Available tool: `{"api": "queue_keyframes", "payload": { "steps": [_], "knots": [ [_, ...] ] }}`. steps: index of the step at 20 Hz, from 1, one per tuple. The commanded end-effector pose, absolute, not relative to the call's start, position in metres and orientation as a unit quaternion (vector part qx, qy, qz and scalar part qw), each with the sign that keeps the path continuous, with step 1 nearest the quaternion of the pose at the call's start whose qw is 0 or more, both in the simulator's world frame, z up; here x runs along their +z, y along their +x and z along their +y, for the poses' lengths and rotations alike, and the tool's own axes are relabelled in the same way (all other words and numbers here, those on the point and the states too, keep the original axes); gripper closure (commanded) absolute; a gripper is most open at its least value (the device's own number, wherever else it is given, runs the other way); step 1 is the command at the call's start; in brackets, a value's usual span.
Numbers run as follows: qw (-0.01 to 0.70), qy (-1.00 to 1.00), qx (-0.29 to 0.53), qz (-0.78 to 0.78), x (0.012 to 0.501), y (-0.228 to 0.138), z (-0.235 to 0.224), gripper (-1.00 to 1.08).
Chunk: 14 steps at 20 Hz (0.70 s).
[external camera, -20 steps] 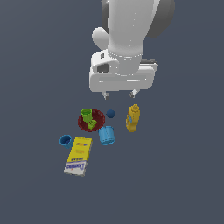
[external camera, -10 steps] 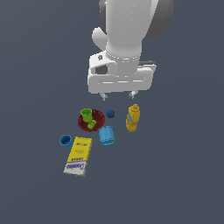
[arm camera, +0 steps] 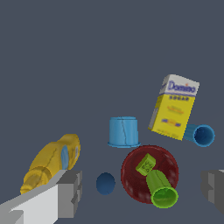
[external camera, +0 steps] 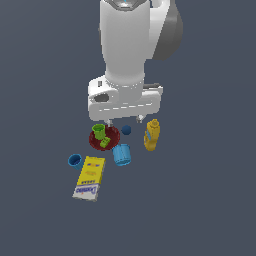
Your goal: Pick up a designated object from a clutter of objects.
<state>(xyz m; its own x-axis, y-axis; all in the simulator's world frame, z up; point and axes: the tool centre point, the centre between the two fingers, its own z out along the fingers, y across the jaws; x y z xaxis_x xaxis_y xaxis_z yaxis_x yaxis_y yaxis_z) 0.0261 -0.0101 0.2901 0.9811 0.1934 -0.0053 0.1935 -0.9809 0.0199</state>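
Note:
The designated object, a medium-blue cup (external camera: 75,161), stands upright at the exterior view's left end of the clutter, beside the yellow sugar box (external camera: 90,177). In the wrist view the cup (arm camera: 200,134) shows its open mouth next to the box (arm camera: 174,107). My gripper (external camera: 124,120) hangs open above the dark red plate (external camera: 111,133) and the blue ball (external camera: 126,130), well away from the designated cup. Nothing is between its fingers (arm camera: 70,192).
A green cup (arm camera: 162,190) and a small green block (arm camera: 145,164) sit on the red plate (arm camera: 131,173). A paler sky-blue cup (external camera: 122,154) lies on its side near the plate. The yellow mustard bottle (external camera: 152,135) lies at the exterior view's right.
The arm has come down and shifted toward the exterior view's left, bringing the open fingers close above the plate and ball. The objects have not moved.

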Motion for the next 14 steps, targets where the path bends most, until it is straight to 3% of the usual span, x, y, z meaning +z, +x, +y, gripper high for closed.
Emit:
{"api": "queue_keyframes", "payload": {
  "steps": [1,14],
  "knots": [
    [0.008,0.994,-0.002,0.107,0.278,0.033,-0.025,-0.92],
    [-0.002,0.985,0.000,0.173,0.190,0.061,-0.126,-0.92]
  ]
}}
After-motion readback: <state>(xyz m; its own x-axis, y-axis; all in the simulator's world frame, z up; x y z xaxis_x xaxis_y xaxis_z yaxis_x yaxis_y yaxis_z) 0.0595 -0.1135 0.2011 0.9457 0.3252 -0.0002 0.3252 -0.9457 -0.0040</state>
